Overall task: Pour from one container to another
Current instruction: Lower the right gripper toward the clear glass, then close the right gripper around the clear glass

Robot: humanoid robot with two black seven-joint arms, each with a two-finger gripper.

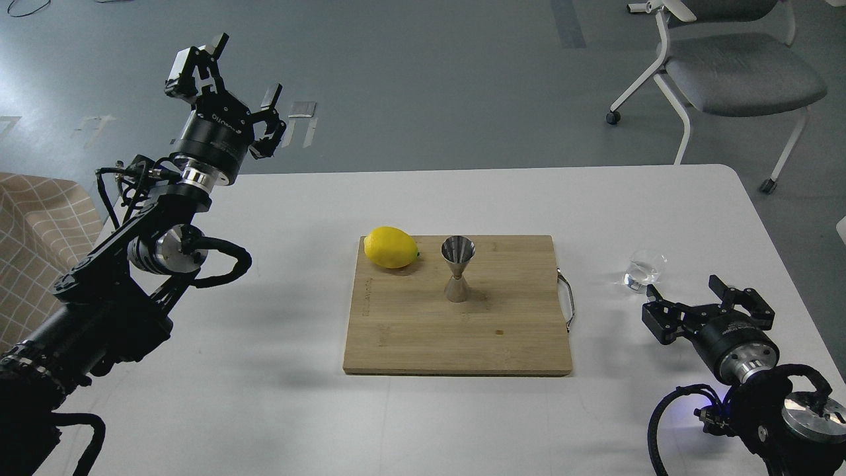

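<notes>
glass cup [644, 270] stood upright on white bench [277, 410], mouth up, right of wooden board [456, 330], clear of its handle. steel jigger [457, 268] upright on board, long axis vertical, wide cone up, just right of lemon [390, 247]. right gripper [687, 291] placed near cup, not touching, jaws spread wide, empty. left gripper [239, 73] raised off bench's far left edge, jaws spread, empty.

Jigger [458, 268] on board [410, 330], right of lemon [390, 247]
</notes>
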